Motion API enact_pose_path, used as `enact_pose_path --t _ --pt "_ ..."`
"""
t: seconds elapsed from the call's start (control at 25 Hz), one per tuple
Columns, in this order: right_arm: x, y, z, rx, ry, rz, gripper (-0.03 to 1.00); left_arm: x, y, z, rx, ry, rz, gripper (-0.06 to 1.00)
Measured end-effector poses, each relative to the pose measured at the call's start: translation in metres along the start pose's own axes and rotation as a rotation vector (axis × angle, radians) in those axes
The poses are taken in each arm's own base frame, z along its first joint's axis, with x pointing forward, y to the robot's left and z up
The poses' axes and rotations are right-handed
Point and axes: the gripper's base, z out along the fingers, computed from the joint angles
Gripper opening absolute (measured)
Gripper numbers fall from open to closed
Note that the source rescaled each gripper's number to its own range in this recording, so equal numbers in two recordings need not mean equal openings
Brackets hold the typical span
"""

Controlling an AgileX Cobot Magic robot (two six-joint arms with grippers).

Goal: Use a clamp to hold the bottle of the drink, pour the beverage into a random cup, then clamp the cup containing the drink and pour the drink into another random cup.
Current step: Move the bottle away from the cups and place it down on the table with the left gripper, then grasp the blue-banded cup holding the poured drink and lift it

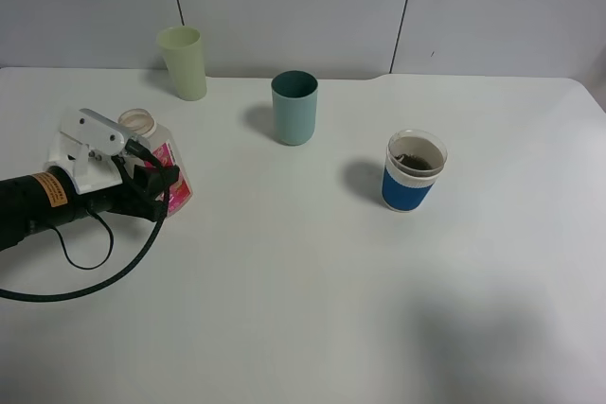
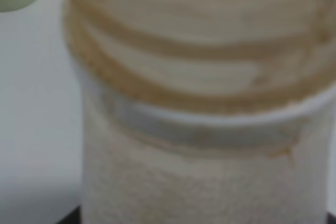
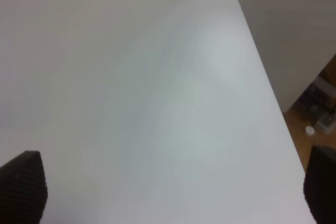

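At the left of the high view my left hand [image 1: 154, 180] clenches the pink-labelled bottle [image 1: 157, 143], partly hidden behind it and a blur up close; my right hand [image 3: 170, 190], cropped to two corner fingertips [image 3: 21, 187], gapes over the tabletop [image 3: 157, 77].

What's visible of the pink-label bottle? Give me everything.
The bottle is small, squarish clear plastic with a bright pink label and a wide, uncapped round mouth. It stands roughly upright on the left of the table, the left gripper shut around its body. Up close, blurred, its neck threads carry brownish film. Its liquid level cannot be made out.
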Motion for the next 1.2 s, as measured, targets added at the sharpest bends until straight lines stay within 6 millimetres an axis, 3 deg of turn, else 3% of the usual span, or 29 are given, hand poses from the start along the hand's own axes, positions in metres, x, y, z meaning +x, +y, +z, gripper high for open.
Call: enact_pose_path --t 0.04,0.08,0.24,0.32,0.4,0.68,1.2 --pt "0.000 0.000 0.000 0.000 0.000 0.000 1.00 0.000 0.000 0.000 0.000 0.000 0.000 0.05" --pt "0.000 0.000 0.000 0.000 0.000 0.000 1.00 0.000 0.000 0.000 0.000 0.002 0.000 0.17" --pt "0.000 0.000 0.000 0.000 0.000 0.000 1.00 0.001 0.000 0.000 -0.001 0.010 -0.001 0.82" --pt "0.000 0.000 0.000 0.000 0.000 0.000 1.00 0.001 0.000 0.000 -0.002 0.013 0.001 0.95" --pt "0.000 0.000 0.000 0.000 0.000 0.000 1.00 -0.001 0.000 -0.001 -0.004 0.012 0.004 1.00" --pt "0.000 0.000 0.000 0.000 0.000 0.000 1.00 -0.015 -0.004 -0.015 -0.015 -0.034 0.033 1.00" --pt "0.000 0.000 0.000 0.000 0.000 0.000 1.00 -0.038 -0.012 -0.076 -0.188 -0.144 0.001 1.00"
